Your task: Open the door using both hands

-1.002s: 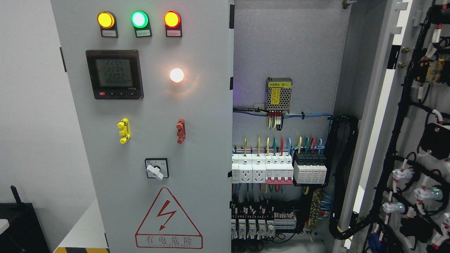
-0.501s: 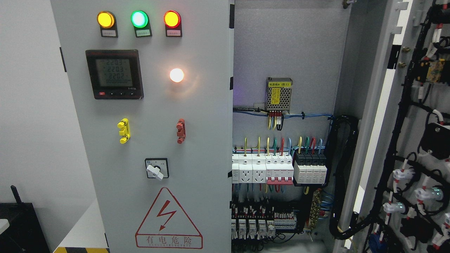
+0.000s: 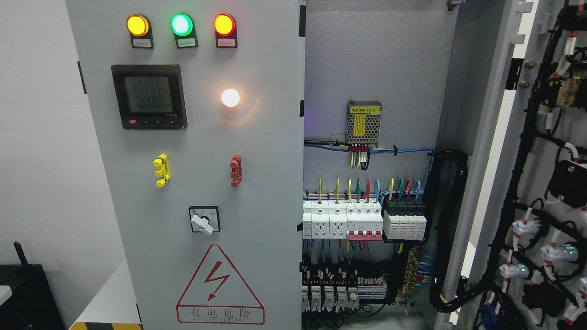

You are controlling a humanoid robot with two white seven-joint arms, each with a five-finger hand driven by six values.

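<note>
A grey electrical cabinet fills the head view. Its left door (image 3: 257, 137) is closed and carries four lit lamps, a digital meter (image 3: 149, 96), a yellow handle (image 3: 161, 170), a red handle (image 3: 235, 170), a rotary switch (image 3: 204, 220) and a red warning triangle (image 3: 220, 286). The right door (image 3: 545, 137) is swung wide open, its wired inner face showing at the right edge. Inside, a power supply (image 3: 363, 122) and rows of breakers (image 3: 362, 220) are exposed. Neither of my hands or arms shows.
A black cable bundle (image 3: 447, 229) loops from the cabinet interior to the open door. A white wall (image 3: 41, 160) stands to the left, with a black object (image 3: 25, 293) at the lower left corner and a striped edge (image 3: 105, 326) at the bottom.
Only the meter's digits have flickered; the doors have not moved and no hand has entered.
</note>
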